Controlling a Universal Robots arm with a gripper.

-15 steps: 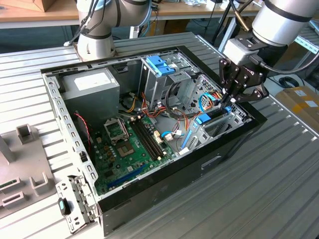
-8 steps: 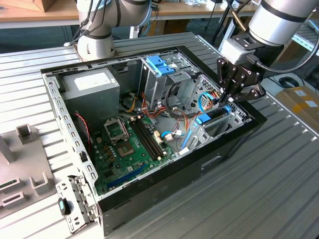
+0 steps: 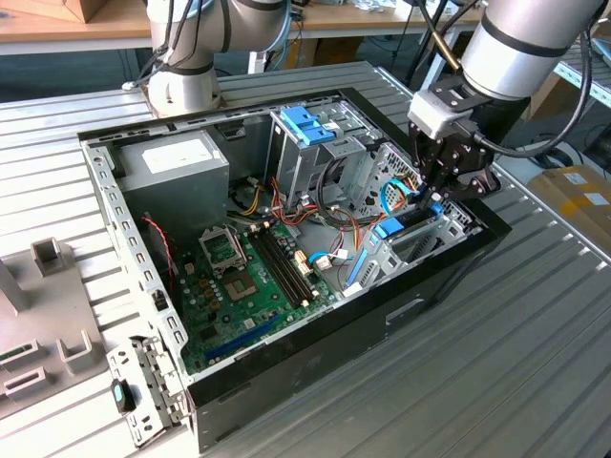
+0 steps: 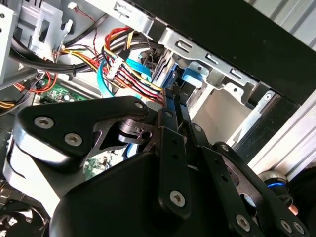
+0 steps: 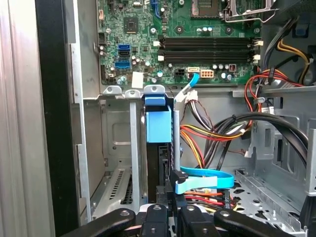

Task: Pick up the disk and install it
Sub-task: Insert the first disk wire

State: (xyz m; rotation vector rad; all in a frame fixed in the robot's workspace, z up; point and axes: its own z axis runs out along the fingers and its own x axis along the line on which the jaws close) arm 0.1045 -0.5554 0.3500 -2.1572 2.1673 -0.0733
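Black end effector (image 3: 434,196) clenched on the blue-railed grey metal disk (image 5: 159,126), which needs a straight, square push into its silver drive bay (image 5: 118,123), at 3 o'clock in the open computer case (image 3: 124,219)

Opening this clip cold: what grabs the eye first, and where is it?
An open black desktop computer case lies on the slatted metal table, its green motherboard exposed. The arm's black gripper reaches into the case's corner at the exterior view's right, at the flat grey hard drive with bright blue carrier rail, which stands on edge in a metal bay. A tangle of red, yellow and blue cables lies beside it.
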